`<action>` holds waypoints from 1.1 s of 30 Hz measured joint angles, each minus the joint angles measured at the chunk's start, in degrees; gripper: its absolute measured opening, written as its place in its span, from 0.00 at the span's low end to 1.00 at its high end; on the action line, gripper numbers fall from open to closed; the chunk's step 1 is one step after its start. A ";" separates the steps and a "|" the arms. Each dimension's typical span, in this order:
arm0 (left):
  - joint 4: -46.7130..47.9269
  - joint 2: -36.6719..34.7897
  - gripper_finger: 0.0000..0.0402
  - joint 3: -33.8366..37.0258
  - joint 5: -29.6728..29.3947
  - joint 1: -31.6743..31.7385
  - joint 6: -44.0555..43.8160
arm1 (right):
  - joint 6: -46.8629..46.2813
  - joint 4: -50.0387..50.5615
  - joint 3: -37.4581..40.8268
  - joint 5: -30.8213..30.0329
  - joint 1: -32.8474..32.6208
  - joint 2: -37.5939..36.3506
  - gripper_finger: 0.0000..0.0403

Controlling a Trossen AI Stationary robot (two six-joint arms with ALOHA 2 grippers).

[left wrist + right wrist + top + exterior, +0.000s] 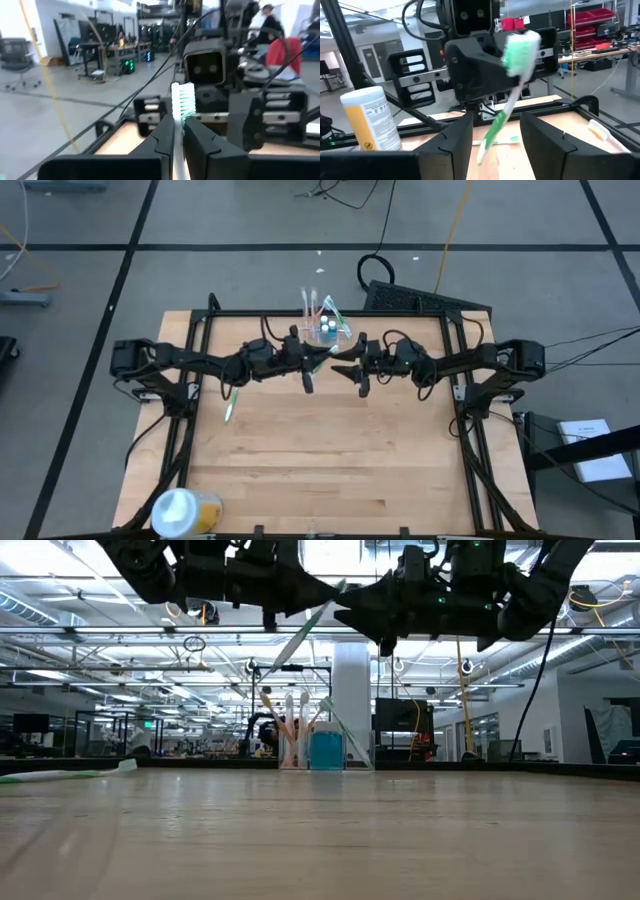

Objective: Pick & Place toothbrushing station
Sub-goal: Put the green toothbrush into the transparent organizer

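Green-and-white describes the plastic toothbrush (182, 104) pinched between the narrow jaws of the left gripper (177, 134); its bristled head rises above the fingertips in the left wrist view, and in the low view the brush (300, 635) slants down and away from the arm, high over the desk. The right gripper (357, 375) hangs just beside it, facing the left one across a small gap, its jaws partly open and empty; in the right wrist view the brush (512, 90) stands in the space ahead of the two dark fingers (451, 142), touching neither.

Both arms reach in from the sides and meet near the middle of the light wooden desk (330, 470), toward its far edge. Just behind the grippers, at that far edge, stands the small clear plastic toothbrushing station (327, 325), upright, with several pale toothbrushes sticking up from it and white-capped blue bottles inside; the low view shows the station (318, 745) resting on the desk surface well below the raised arms.

A second green-and-white toothbrush (229, 406) lies flat on the desk under the left arm. A round white-and-yellow tub (182, 510) sits at the near left corner, well apart from everything else.
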State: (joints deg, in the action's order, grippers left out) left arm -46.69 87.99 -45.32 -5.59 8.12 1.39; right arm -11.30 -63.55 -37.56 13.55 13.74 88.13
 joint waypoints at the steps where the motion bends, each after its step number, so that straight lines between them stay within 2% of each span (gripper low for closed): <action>1: -1.16 0.40 0.06 0.00 0.53 -0.10 0.00 | -0.01 -0.07 0.00 0.01 0.01 -0.01 0.39; 6: -1.78 0.67 0.03 0.00 1.40 -0.17 0.22 | -0.42 -0.59 0.00 0.03 0.01 -0.01 0.39; 10: -3.16 0.67 0.03 0.00 4.58 -0.16 0.00 | -0.28 -0.89 0.00 0.04 0.00 -0.02 0.39; 16: -3.33 0.63 0.06 0.00 4.34 -0.15 -0.62 | -0.21 -1.41 0.00 -0.02 -0.54 -0.04 0.39; 22: -3.95 1.41 0.03 -0.02 4.27 -0.17 -1.54 | 0.28 -1.31 -0.93 -0.12 -1.83 -0.06 0.39; 28: -4.34 4.44 0.05 -1.50 4.62 -0.17 -2.20 | 3.03 1.25 -1.42 -4.11 -2.81 -0.04 0.39; 33: -3.89 6.39 0.04 -3.76 5.56 -0.33 -1.34 | 3.15 2.29 -1.44 -4.48 -2.78 -0.01 0.39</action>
State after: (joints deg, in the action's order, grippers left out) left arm -50.57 94.39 -49.08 -0.03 7.79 0.05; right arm -8.15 -61.26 -39.00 9.07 10.96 88.12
